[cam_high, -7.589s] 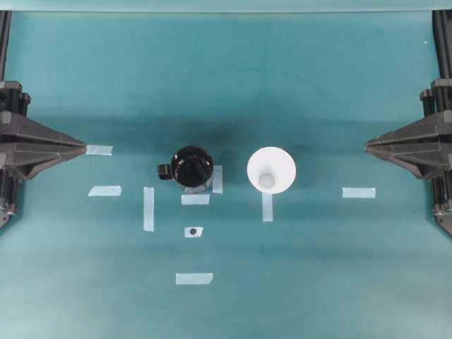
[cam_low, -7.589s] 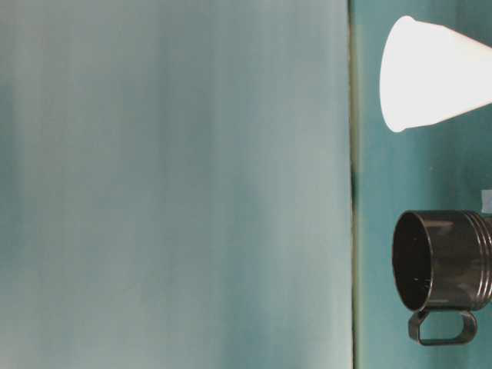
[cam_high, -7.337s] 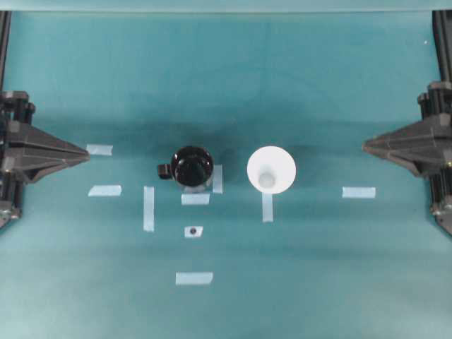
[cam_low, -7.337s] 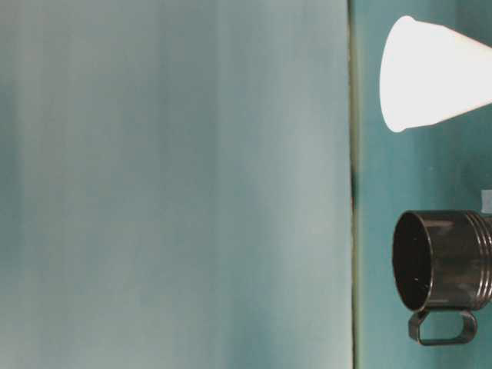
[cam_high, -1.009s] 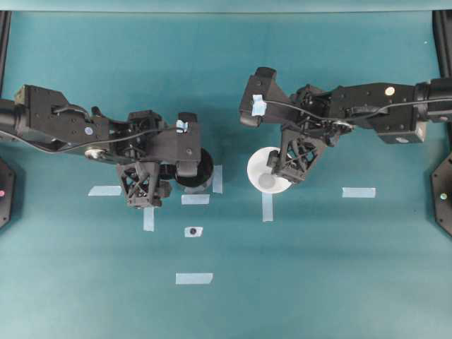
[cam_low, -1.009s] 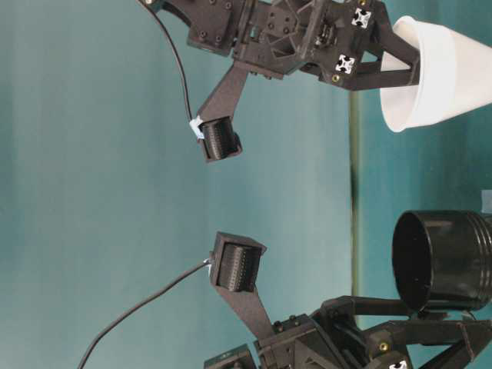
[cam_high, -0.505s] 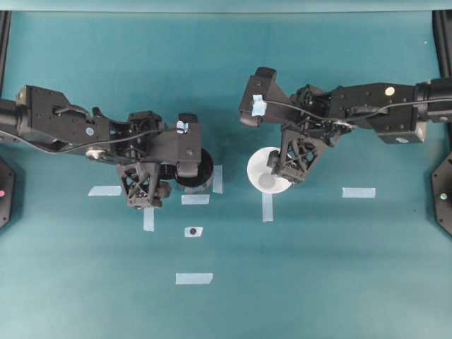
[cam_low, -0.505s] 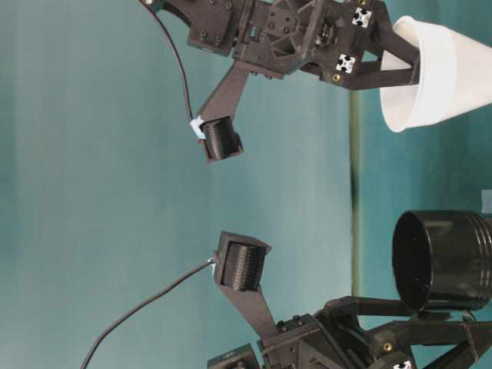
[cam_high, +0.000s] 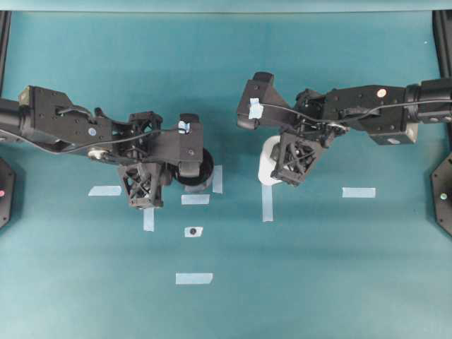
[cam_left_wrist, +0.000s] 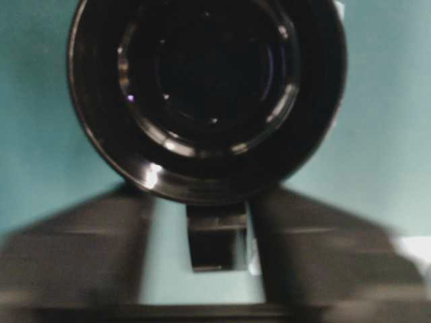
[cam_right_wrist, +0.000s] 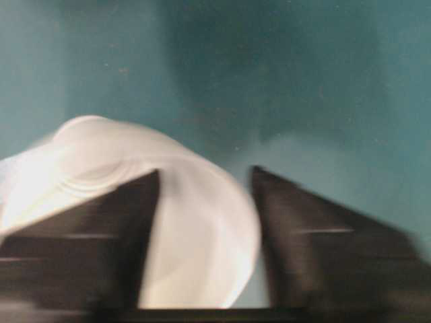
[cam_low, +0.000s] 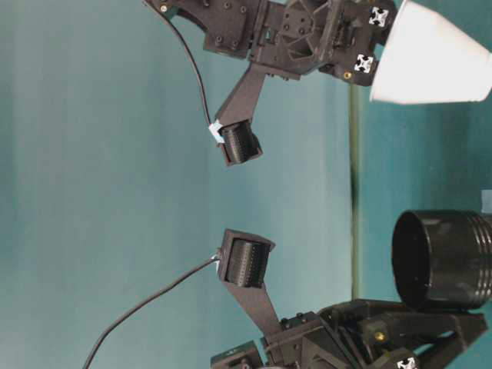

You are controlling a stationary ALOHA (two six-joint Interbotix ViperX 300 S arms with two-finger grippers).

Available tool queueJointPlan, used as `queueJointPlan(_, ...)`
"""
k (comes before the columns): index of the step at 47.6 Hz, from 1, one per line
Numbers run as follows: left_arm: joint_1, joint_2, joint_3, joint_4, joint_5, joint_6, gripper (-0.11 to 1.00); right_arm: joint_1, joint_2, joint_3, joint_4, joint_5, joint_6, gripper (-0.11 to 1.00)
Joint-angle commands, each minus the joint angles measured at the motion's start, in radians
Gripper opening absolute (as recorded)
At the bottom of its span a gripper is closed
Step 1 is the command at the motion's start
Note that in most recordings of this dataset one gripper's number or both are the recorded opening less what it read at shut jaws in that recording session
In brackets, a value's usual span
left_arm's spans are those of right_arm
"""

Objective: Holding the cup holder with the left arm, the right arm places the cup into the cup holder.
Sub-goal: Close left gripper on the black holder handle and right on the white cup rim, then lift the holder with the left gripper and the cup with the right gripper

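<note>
The glossy black cup holder (cam_high: pixel 205 165) (cam_low: pixel 442 260) stands upright on the teal cloth, mostly under my left arm. In the left wrist view the cup holder (cam_left_wrist: pixel 205 94) fills the top, and its small handle (cam_left_wrist: pixel 215 239) sits between my blurred fingers with bare cloth showing on its left side. My left gripper (cam_high: pixel 159 176) (cam_left_wrist: pixel 202 222) straddles that handle, jaws narrow but apart from it. The white cup (cam_high: pixel 268 167) (cam_low: pixel 430 61) (cam_right_wrist: pixel 195 235) is tilted and squeezed narrow, with my right gripper (cam_high: pixel 286 166) (cam_right_wrist: pixel 205 182) shut on its wall.
Pale tape strips lie on the cloth: one at the front (cam_high: pixel 194 278), one on the right (cam_high: pixel 359 192), one on the left (cam_high: pixel 104 191). A small tape piece with a dark dot (cam_high: pixel 193 231) lies in front of the holder.
Both pairs of jaws have narrowed. The right gripper has closed on the cup, which has tipped and shifted from where it stood. The holder has stayed in place.
</note>
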Motion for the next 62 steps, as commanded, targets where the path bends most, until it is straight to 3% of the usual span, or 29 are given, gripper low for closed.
queueJointPlan(1, -0.008, -0.02, -0.021, 0.002, -0.002, 0.005, 0.25, 0.002, -0.032, -0.018, 0.0, -0.002, 0.008, 0.33)
queueJointPlan(17, -0.023, -0.02, -0.02, 0.002, -0.003, 0.008, 0.25, 0.017, -0.051, -0.02, 0.023, 0.0, 0.005, 0.29)
queueJointPlan(26, -0.023, -0.02, -0.021, 0.002, -0.005, 0.008, 0.25, 0.02, -0.063, -0.031, 0.057, 0.032, 0.008, 0.18)
queueJointPlan(35, -0.023, -0.025, -0.018, 0.002, -0.02, 0.008, 0.25, 0.021, -0.074, -0.051, 0.06, 0.074, 0.008, 0.07)
queueJointPlan(62, -0.023, -0.037, -0.009, 0.002, -0.049, -0.005, 0.25, 0.023, -0.092, -0.067, 0.094, 0.103, 0.005, 0.05)
